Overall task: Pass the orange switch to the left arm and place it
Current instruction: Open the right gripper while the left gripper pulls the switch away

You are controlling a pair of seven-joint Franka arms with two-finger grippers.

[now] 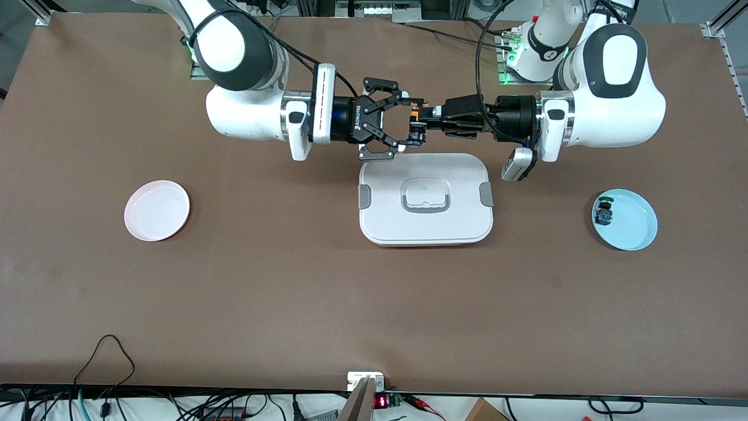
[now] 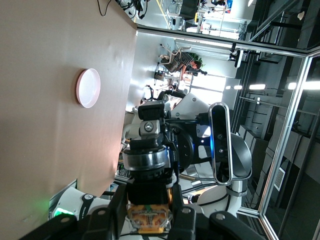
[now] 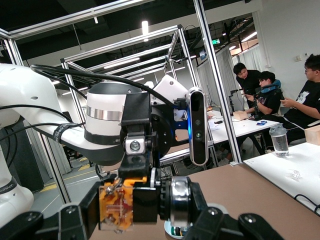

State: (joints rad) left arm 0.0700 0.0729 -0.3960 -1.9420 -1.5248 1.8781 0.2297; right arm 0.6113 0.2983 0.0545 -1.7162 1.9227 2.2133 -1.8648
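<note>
Mid-air handover above the box [image 1: 425, 200], over its edge nearest the robot bases. Left gripper [image 1: 422, 120] clamped on orange switch [image 1: 416, 116]; right gripper [image 1: 390, 123] still clamped on it too. Risk: early release, switch drops onto box lid.

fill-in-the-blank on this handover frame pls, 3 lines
1. The left gripper is shut on the orange ____.
2. The right gripper, fingers ____, still holds it too in the air.
3. On the table, nearer the front camera than both grippers, sits the white ____.

Missing words: switch; closed; box
</note>
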